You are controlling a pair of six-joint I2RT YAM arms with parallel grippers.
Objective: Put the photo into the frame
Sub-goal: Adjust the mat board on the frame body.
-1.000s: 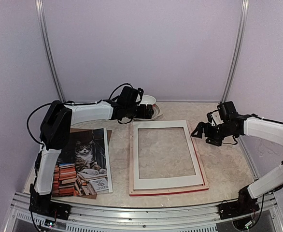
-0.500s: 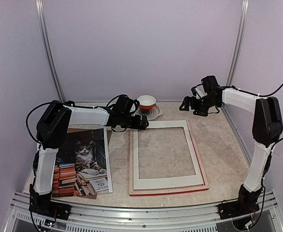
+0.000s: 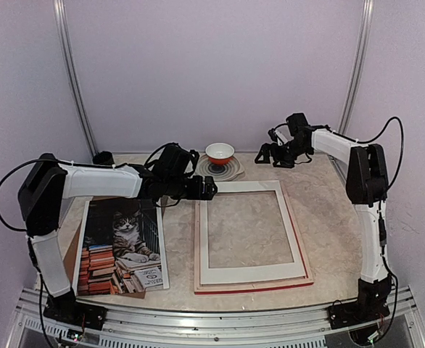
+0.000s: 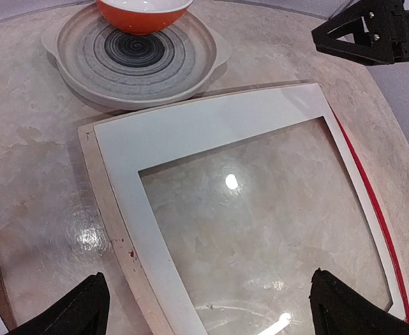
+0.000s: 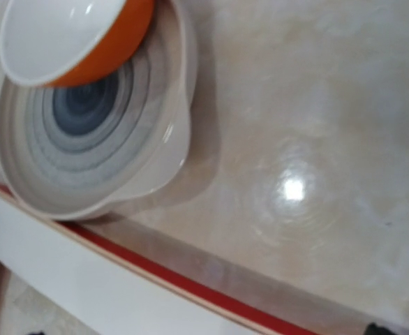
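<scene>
Over the far left corner of the large red-fronted rectangular picture frame (image 3: pixel 256 288), which lies flat mid-table with a white mat border (image 3: pixel 249 273) on it, the left gripper (image 3: pixel 208 188) hovers with jaws spread wide, holding nothing. The right gripper (image 3: pixel 269 155), equally wide and empty, hangs near the orange bowl (image 3: pixel 220 153). The cat-and-books photo print (image 3: pixel 125 243) lies flat just left of the frame.

one photo (image 3: pixel 125 246), one frame (image 3: pixel 256 287), one mat (image 3: pixel 249 273), one bowl (image 3: pixel 220 151), one plate (image 3: pixel 232 172).

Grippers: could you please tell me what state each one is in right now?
Left gripper: open, holding nothing.
Right gripper: open, holding nothing.
</scene>
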